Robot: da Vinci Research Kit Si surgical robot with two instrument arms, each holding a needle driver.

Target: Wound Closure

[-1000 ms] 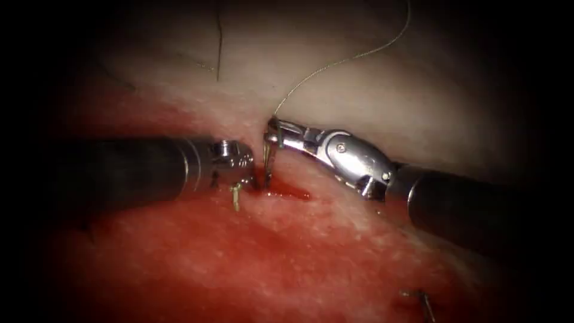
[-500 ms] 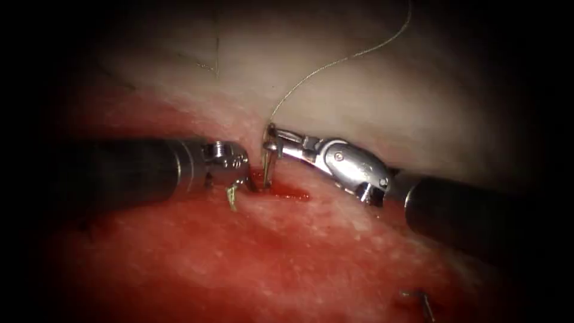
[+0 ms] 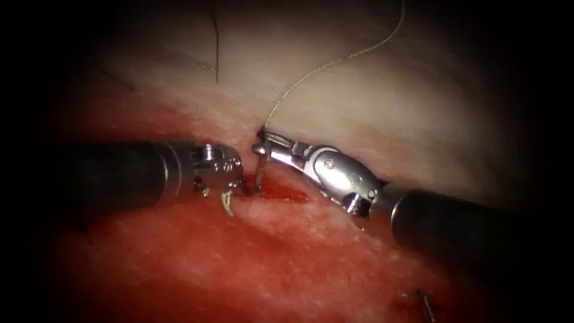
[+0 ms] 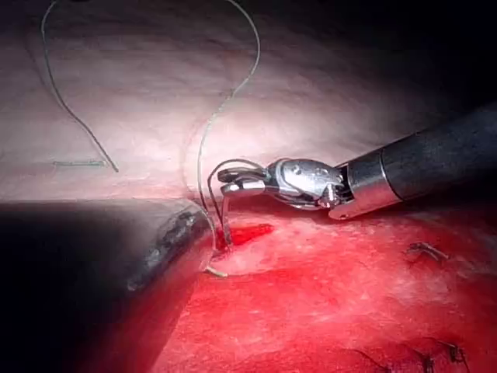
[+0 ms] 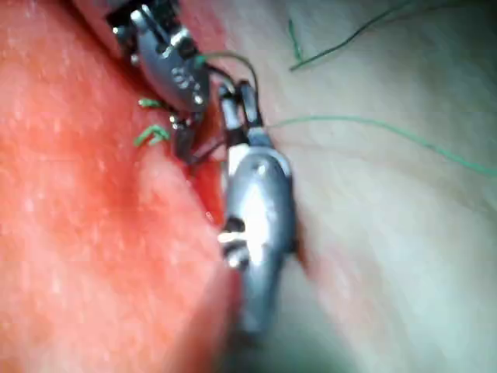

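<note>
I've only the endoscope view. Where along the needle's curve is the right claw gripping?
Observer: In the left wrist view the right claw is shut on the needle near its thread end; the curve drops from there to the tissue.
Operator: Is the point in?
Observer: Its lower end meets the tissue beside the red fluid; the point itself is hidden.
Operator: And the left claw?
Observer: The right wrist view shows the left claw down at the tissue beside the needle, near short green thread ends; whether it grips anything I cannot tell.
</note>
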